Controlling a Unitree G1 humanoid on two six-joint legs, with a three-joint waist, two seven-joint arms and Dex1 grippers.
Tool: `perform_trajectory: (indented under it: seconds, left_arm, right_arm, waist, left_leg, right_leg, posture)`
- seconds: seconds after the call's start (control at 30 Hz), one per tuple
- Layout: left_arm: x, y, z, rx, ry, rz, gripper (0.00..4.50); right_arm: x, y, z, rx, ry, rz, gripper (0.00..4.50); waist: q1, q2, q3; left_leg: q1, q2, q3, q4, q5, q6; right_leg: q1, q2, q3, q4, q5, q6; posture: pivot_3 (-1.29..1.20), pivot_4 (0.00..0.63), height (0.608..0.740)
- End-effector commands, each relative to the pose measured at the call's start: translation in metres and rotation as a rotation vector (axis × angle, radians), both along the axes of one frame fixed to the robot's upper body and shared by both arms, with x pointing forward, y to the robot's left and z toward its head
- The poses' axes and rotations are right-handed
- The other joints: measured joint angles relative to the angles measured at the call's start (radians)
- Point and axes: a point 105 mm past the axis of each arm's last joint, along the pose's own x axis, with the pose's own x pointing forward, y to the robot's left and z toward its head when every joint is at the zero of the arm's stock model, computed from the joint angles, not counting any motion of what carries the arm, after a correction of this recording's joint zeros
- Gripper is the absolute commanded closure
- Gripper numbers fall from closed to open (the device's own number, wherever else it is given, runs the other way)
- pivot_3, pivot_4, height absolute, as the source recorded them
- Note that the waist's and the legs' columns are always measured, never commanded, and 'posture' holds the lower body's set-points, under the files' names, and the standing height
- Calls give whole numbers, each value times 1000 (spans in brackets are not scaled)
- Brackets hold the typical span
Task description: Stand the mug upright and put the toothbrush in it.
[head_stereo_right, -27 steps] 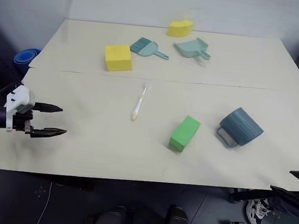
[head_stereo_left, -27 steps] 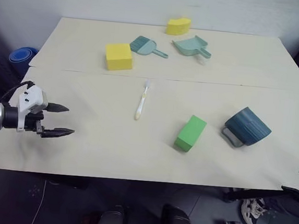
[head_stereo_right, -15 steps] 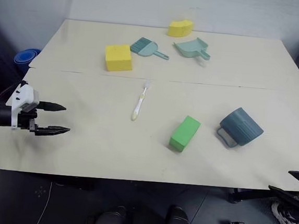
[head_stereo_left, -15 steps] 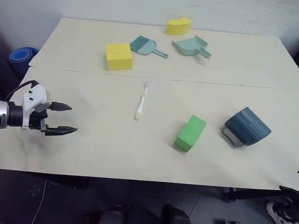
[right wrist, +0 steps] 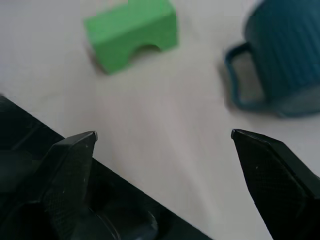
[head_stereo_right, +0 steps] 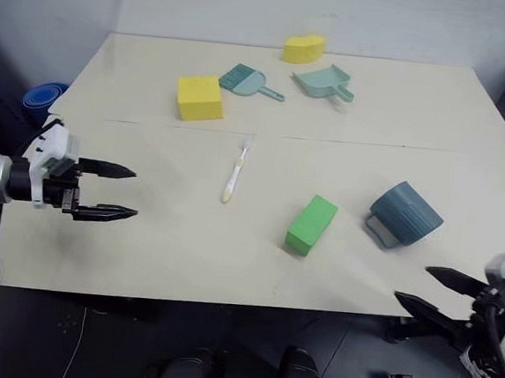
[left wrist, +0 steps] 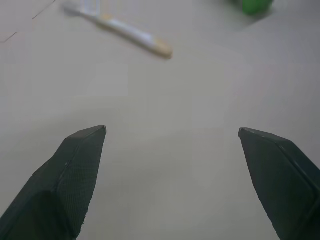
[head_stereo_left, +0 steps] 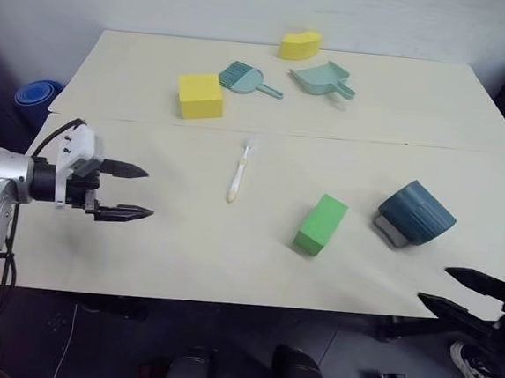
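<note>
From the head cameras, the pale, smooth table carried the toothbrush near its middle, a slim white and pale-yellow stick lying flat. The left pincer hovered over the table's left part with its two black pointed fingers spread apart and empty, aimed toward the toothbrush, which lay well apart from it. The mug, dark teal-blue and ribbed, lay on its side near the right edge, its handle toward the front edge. The right pincer sat at the table's front right edge, released and empty, near the mug but not touching it. A green block lay between toothbrush and mug.

In the left wrist view, the left pincer's tapered fingers stood wide, and the toothbrush lay beyond them on bare table.

In the right wrist view, the spread fingers framed the green block, which had an arched notch in one side, and the mug, its loop handle resting against the table.
</note>
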Motion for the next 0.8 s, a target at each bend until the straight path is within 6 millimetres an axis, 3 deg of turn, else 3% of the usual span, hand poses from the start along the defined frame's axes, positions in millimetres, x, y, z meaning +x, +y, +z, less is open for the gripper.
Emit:
perform_trajectory:
  seconds: [0.03, 0.17, 0.3, 0.43, 0.67, 0.77, 0.8]
  left_arm:
    - [-25, -47, 35, -38, -39, -253, 0]
    - [-35, -70, 43, -10, -71, -384, 0]
    - [-40, -86, 48, -8, -87, -460, 0]
    - [-41, -91, 50, 4, -118, -473, 0]
    - [-43, -94, 53, 11, -160, -459, 0]
    - [-43, -90, 57, 10, -165, -440, 0]
    - [-42, -87, 56, 13, -164, -426, 0]
  right_arm:
    - [19, 49, 5, 234, 80, -2, 35]
    - [37, 87, -3, 436, 246, -15, 35]
    - [65, 107, -9, 601, 386, -116, 35]
    - [94, 105, -7, 740, 407, -250, 35]
    - [108, 101, -29, 756, 521, -336, 35]
    - [107, 92, -19, 767, 472, -340, 35]
    - [107, 90, -7, 805, 424, -328, 35]
  waist:
    - [-1, -1, 0]
    - [-1, -2, 0]
    - [-3, -2, 0]
    - [-2, -2, 0]
    - [-2, -3, 0]
    - [-1, -3, 0]
    - [0, -3, 0]
  left_leg:
    - [-1, 1, 0, 1, 0, 0]
    - [0, 1, -1, 2, -1, -1]
    - [-1, 1, 0, 3, -1, -1]
    - [-2, 2, 0, 3, -1, -1]
    - [-2, 2, 0, 3, -1, -1]
    - [-2, 3, 0, 3, -1, -1]
    - [-2, 3, 0, 3, -1, -1]
  right_leg:
    - [0, 0, 0, 1, 0, 0]
    - [0, 0, -1, 2, 0, -1]
    - [0, 1, -1, 0, 0, -1]
    - [-1, 2, -1, 0, 0, -1]
    - [-1, 2, -1, 0, 0, -1]
    - [-1, 2, -1, 1, 0, -1]
    - [-1, 2, -1, 1, 0, -1]
  posture:
    - [0, 150, 740]
    - [0, 150, 740]
    - [0, 150, 740]
    - [0, 150, 740]
    - [0, 150, 740]
    - [0, 150, 740]
    - [0, 150, 740]
